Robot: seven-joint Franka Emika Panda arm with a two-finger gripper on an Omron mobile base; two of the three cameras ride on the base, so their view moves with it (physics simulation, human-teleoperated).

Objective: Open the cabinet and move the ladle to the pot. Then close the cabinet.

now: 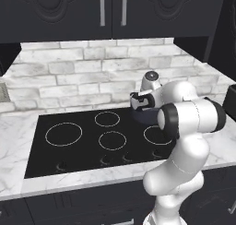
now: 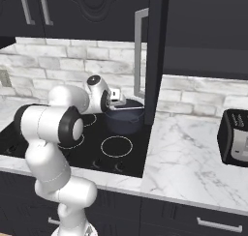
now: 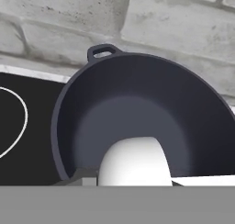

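The dark blue-grey pot (image 2: 127,120) stands at the back right of the black cooktop (image 1: 83,148), by the brick wall. My gripper (image 2: 115,100) hovers just above its rim, shut on the ladle (image 2: 131,106), whose thin silvery handle lies level over the pot's mouth. From the left the gripper (image 1: 139,103) hides most of the pot (image 1: 144,118). The hand view looks down into the empty pot (image 3: 151,103), with a pale rounded shape, my own gripper finger (image 3: 133,161), at the bottom edge of the view. The cabinet door (image 2: 156,46) stands swung open right of the pot, and a dark shelf (image 2: 203,68) shows behind it.
A black toaster (image 2: 235,137) sits on the marble counter (image 2: 184,157) at the right. The open door's long handle (image 2: 138,51) hangs close above the pot. Two shut wall cabinet doors (image 1: 113,12) are over the cooktop. Black base drawers (image 2: 213,223) run below the counter.
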